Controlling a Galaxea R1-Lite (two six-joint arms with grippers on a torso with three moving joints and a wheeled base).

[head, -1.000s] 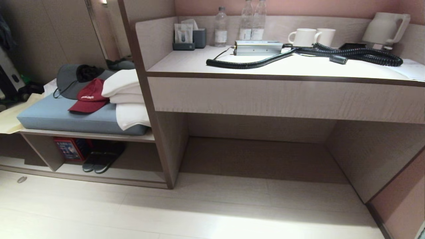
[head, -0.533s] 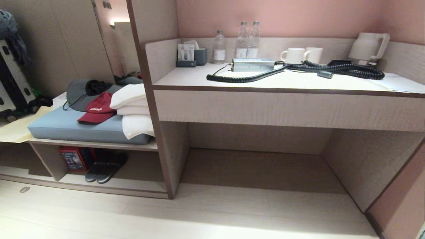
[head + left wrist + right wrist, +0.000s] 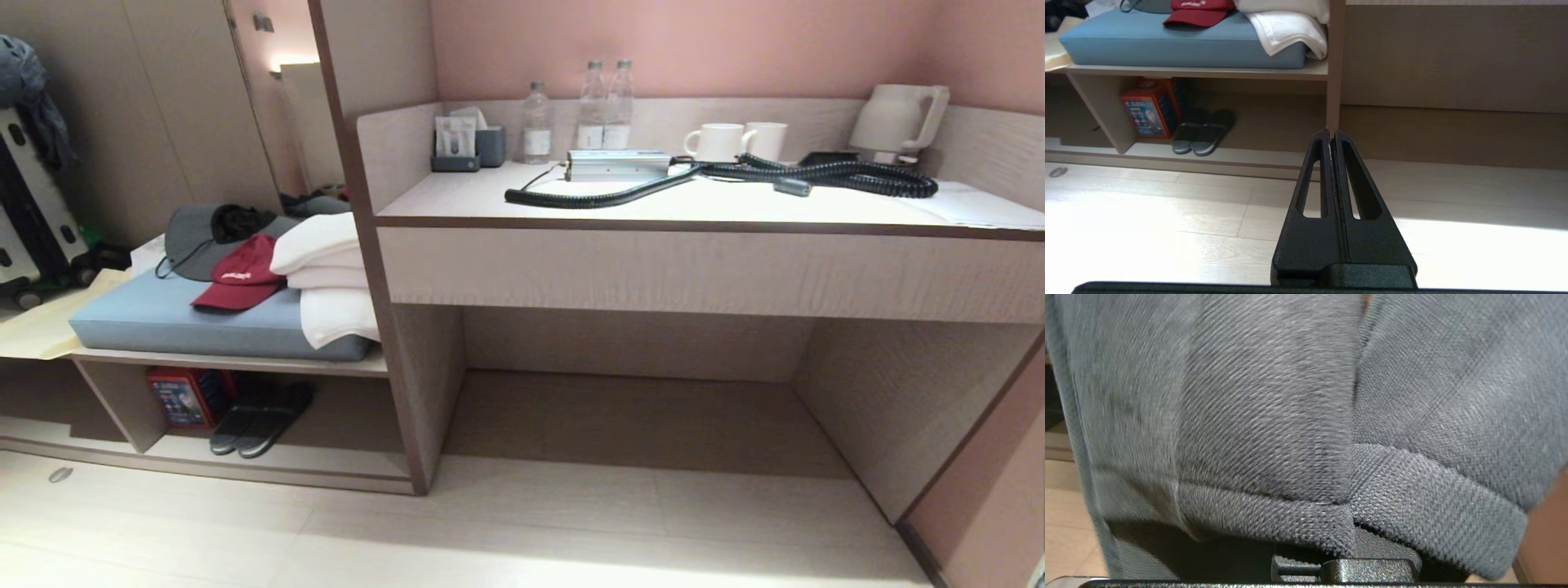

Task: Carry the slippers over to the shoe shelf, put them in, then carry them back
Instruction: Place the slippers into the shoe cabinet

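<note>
Right gripper (image 3: 1345, 555) clamped on slippers (image 3: 1274, 416): fingers buried under grey fabric, pair side by side, filling right wrist view. Neither arm in head view. Left gripper (image 3: 1332, 134) empty, fingers (image 3: 1345, 171) pressed together, aimed low over floor (image 3: 1167, 212). Shoe shelf (image 3: 269, 461) low on robot's left, under blue cushion (image 3: 163, 318); darker pair (image 3: 260, 418) and red box (image 3: 181, 398) already inside. Free space to right of that pair. Carrying arm likely farther from opening.

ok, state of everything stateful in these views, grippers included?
slippers: held in the right gripper, filling the right wrist view
right gripper: shut on the slippers
left gripper: shut, empty, above the floor
shoe shelf: open; darker pair and red box inside
red cap: lying on the blue cushion
mugs: upright on the desk
</note>
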